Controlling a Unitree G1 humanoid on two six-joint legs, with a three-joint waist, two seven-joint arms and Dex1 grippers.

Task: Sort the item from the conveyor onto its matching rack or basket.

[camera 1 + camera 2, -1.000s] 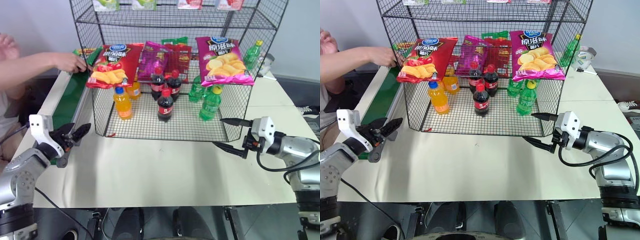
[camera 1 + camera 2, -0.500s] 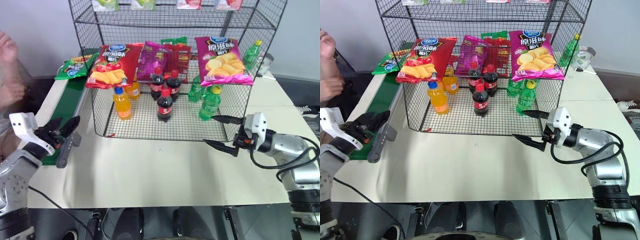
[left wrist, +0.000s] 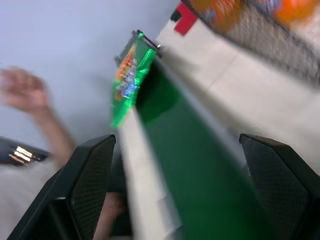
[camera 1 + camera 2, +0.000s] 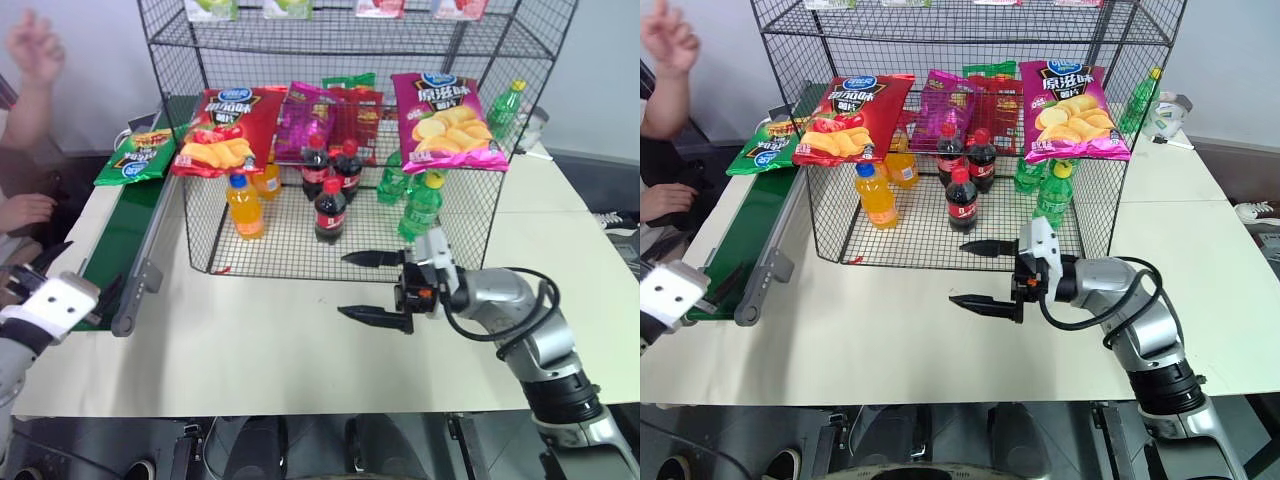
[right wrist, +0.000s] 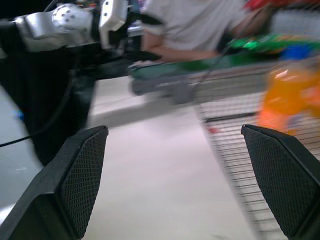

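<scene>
Both end effectors stand open and empty: the left end effector [image 4: 45,270] by the near end of the conveyor [image 4: 125,235], the right end effector [image 4: 372,287] over the tabletop [image 4: 300,350]. The green crisp bag [image 4: 135,157] lies at the belt's far end (a person's hand [image 4: 28,210] is close), so I'd wait for it to arrive, then pinch one edge before lifting to the rack [image 4: 330,130].

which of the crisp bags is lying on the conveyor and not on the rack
The green crisp bag, lying at the far end of the conveyor. The red bag and the magenta bag rest on the rack.
</scene>
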